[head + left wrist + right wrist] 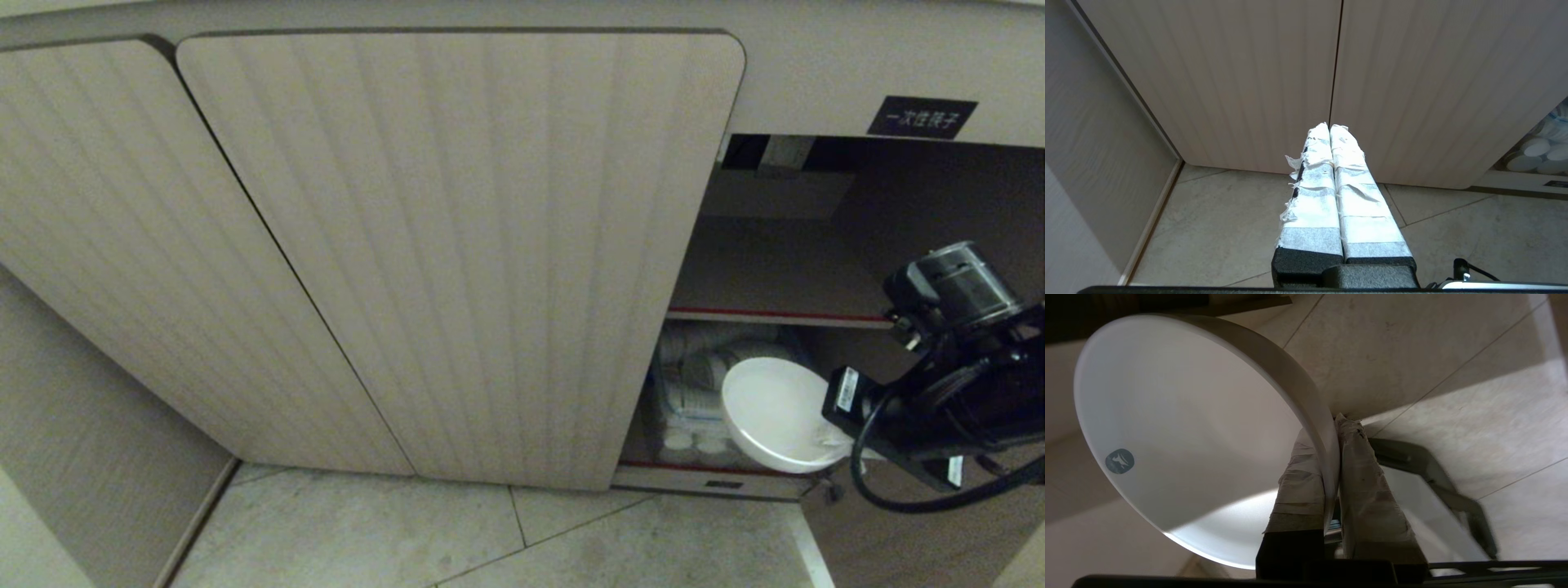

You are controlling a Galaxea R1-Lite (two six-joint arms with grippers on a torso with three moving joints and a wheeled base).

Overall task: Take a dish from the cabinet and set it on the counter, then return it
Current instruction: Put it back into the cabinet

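Before the open right bay of the cabinet (457, 245), the right gripper (1331, 457) pinches the dish (775, 412) by its rim, one finger inside, tilting it clear of the red-edged shelf (775, 314); the left gripper (1329, 130) idles, fingers together.

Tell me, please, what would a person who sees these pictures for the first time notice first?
First, the white bowl, tilted on its side in front of the open lower cabinet, with the right hand pinching its rim. Next, behind the bowl, the stacked white cups on the lower shelf. The left hand is shut and idle, pointing at the closed doors.
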